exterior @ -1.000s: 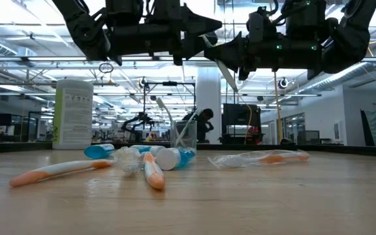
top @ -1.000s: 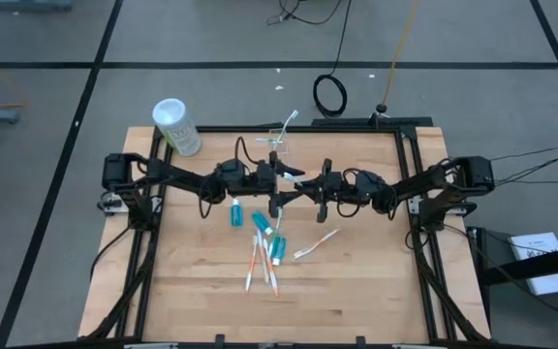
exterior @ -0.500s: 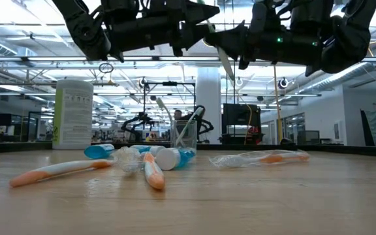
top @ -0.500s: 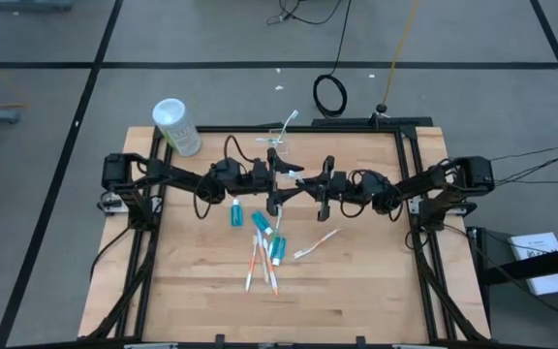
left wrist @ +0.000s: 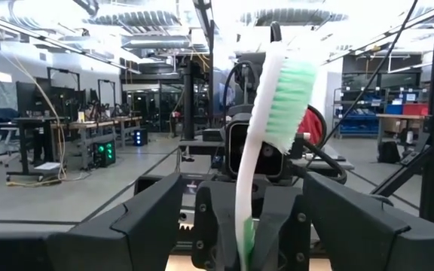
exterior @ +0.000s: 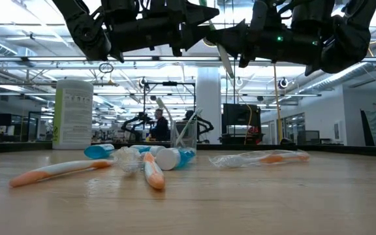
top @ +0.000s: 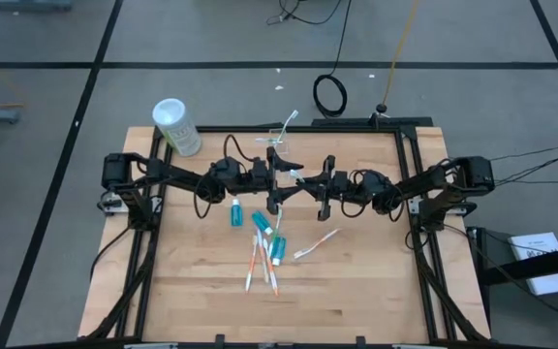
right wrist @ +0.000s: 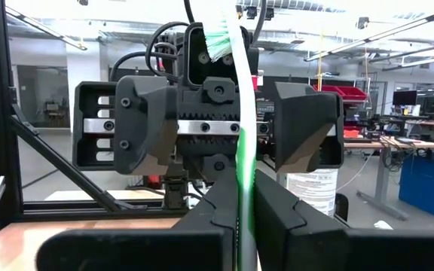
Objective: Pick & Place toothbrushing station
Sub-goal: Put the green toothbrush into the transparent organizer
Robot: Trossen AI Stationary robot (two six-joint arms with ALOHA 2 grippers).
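Note:
My right gripper [top: 304, 184] hangs over the table's middle, shut on a white toothbrush [left wrist: 266, 128] with green bristles. The brush stands nearly upright, head up. Facing it from the left, my left gripper [top: 286, 181] is open, one finger on either side of the brush; no touch shows. A clear cup [top: 277, 145] stands at the far middle with two toothbrushes [top: 289, 121] leaning in it. Blue bottles and orange-accented toothbrushes [top: 260, 267] [top: 316, 244] lie flat on the wood below the grippers. My right gripper pinches the toothbrush's handle [right wrist: 243, 177] between its two fingers [left wrist: 277, 222], below the green head. The fingers come from the table's right, slanting a little upward, and lie across the brush. The brush is lifted clear; its lower end [exterior: 226, 65] sticks out below the fingers.
A white canister with green print [top: 177, 126] stands at the far left corner. A black frame [top: 410, 194] runs along the table's sides. Bare wood [top: 376, 281] lies toward the near edge. A person shows in the room beyond.
Both grippers have risen a little, and the right one has turned slightly. The held toothbrush has turned with the right gripper and stands more upright than before. The things on the table have kept still.

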